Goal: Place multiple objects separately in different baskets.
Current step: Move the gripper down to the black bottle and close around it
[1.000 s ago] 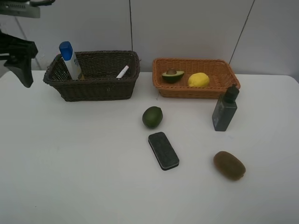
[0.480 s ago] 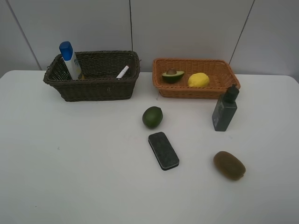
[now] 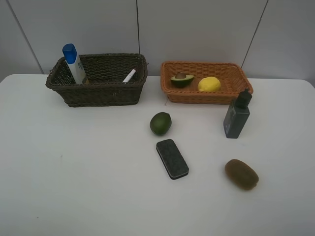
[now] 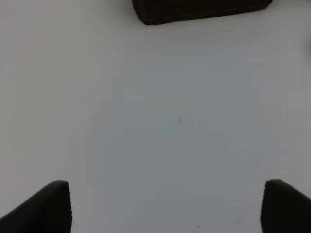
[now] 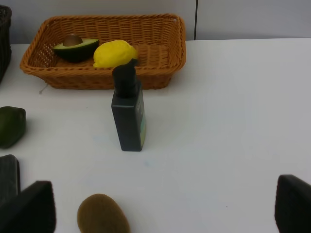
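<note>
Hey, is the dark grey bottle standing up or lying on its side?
Upright. The dark grey bottle stands on its base on the table, cap on top, just outside the orange basket.

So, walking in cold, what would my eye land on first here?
Two woven baskets at the back of the white table: the dark brown basket on the left with a blue-capped bottle sticking up from it, the orange basket on the right holding an avocado half and a lemon. In front lie a lime, a black eraser and a kiwi, plus an upright dark bottle.
</note>
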Motion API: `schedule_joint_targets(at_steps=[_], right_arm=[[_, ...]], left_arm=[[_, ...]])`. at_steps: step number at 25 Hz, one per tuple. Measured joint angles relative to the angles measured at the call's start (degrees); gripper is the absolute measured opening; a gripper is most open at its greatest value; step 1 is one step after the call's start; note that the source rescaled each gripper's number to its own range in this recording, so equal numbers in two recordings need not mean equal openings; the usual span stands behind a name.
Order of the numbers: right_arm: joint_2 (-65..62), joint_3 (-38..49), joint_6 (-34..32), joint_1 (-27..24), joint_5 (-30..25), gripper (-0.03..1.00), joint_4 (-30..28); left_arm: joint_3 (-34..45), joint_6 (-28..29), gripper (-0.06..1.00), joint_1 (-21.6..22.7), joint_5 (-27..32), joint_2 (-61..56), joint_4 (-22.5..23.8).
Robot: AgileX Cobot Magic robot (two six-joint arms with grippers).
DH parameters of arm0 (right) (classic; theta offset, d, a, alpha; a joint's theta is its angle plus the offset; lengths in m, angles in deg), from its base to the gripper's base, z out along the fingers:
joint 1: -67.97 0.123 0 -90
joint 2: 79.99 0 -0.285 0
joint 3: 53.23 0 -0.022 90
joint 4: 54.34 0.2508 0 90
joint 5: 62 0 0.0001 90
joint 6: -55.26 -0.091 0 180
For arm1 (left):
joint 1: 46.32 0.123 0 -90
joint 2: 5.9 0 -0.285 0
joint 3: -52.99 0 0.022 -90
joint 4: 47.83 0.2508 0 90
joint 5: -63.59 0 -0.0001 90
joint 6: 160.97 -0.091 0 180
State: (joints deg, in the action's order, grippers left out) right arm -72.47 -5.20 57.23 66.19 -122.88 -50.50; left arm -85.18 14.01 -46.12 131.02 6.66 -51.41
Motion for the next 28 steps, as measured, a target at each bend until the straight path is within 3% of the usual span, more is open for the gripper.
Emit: schedule_joint_targets(at_steps=[7, 28], right_arm=[[0.0, 0.0, 0.0, 0.0, 0.0, 1.0, 0.0], [0.0, 0.0, 0.0, 0.0, 0.0, 1.0, 0.0]], left_arm=[[5.98, -0.27, 1.0, 0.0, -5.45, -4.99, -2.69], [6.16, -0.27, 1.0, 0.0, -6.26, -5.16, -3.13]])
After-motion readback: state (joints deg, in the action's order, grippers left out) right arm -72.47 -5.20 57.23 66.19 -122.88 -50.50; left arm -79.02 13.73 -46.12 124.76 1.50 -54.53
